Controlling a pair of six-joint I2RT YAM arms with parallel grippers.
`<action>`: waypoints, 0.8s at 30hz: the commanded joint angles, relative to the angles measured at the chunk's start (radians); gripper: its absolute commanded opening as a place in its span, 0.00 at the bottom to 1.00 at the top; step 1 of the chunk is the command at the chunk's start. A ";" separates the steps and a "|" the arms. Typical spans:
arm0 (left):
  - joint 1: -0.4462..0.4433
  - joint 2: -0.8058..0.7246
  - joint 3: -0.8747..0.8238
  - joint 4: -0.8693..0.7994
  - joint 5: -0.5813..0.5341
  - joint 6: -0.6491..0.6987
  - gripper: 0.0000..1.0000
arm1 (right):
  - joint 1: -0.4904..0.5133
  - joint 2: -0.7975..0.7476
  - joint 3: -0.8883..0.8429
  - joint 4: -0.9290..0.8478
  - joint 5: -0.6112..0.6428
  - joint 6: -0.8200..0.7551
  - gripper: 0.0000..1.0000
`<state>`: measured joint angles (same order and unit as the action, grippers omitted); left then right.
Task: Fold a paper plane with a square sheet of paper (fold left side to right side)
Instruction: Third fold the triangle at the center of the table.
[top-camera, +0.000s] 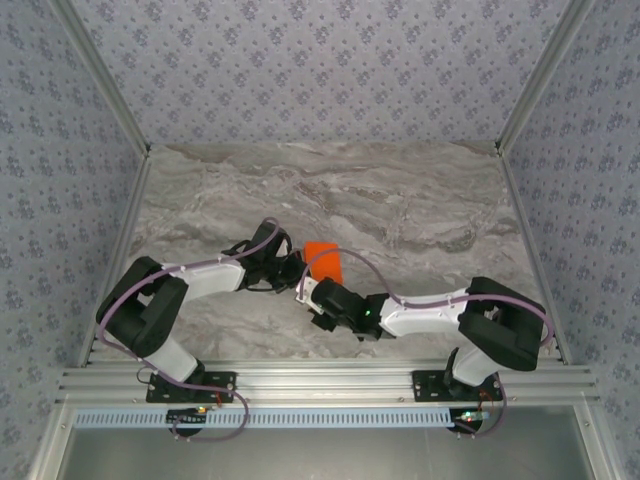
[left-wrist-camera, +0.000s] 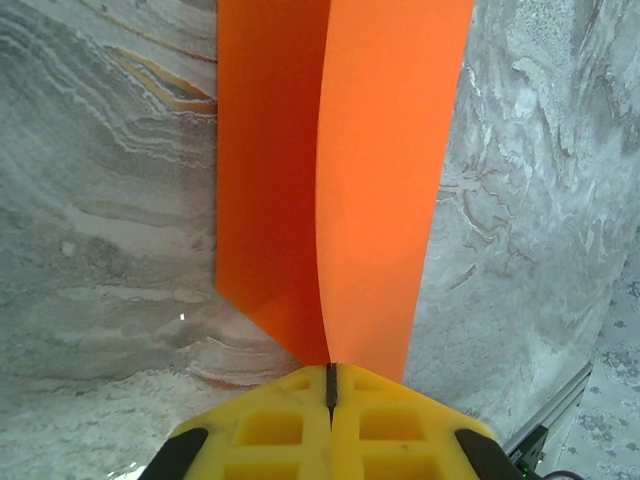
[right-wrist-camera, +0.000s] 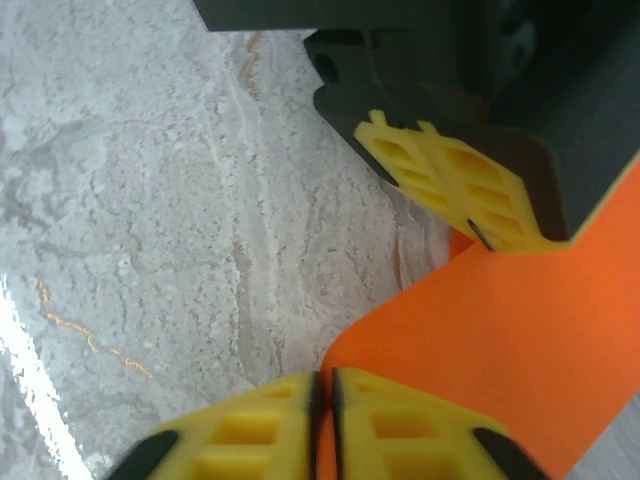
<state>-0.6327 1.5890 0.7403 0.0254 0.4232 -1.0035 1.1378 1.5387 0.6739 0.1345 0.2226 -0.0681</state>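
The square sheet of paper (top-camera: 323, 260) is bright orange and sits mid-table between the two arms, bent over on itself. In the left wrist view its darker lower layer (left-wrist-camera: 268, 200) and brighter upper flap (left-wrist-camera: 392, 170) meet at my left gripper (left-wrist-camera: 330, 368), which is shut on that edge. My right gripper (right-wrist-camera: 322, 378) is shut on another edge of the sheet (right-wrist-camera: 510, 340). The left gripper's yellow fingers (right-wrist-camera: 450, 185) pinch the paper close by at upper right. From above, both grippers (top-camera: 290, 270) (top-camera: 308, 290) crowd the sheet's near left side. A paper plane is out of view.
A grey marble tabletop (top-camera: 400, 200) stretches behind and to both sides of the paper. Patterned walls and aluminium posts (top-camera: 525, 90) fence the table. An aluminium rail (top-camera: 320, 380) at the near edge carries both arm bases.
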 joint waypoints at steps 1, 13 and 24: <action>0.019 -0.035 0.003 -0.030 0.009 0.027 0.05 | -0.021 -0.022 0.008 -0.037 -0.085 0.023 0.00; 0.080 -0.116 0.146 -0.266 -0.024 0.236 0.35 | -0.151 -0.023 0.025 -0.062 -0.382 0.113 0.00; 0.062 0.227 0.413 -0.265 0.099 0.338 0.21 | -0.257 0.024 0.057 -0.068 -0.564 0.188 0.00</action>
<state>-0.5583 1.7554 1.0946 -0.2108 0.4721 -0.7177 0.8921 1.5429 0.7033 0.0853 -0.2653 0.0784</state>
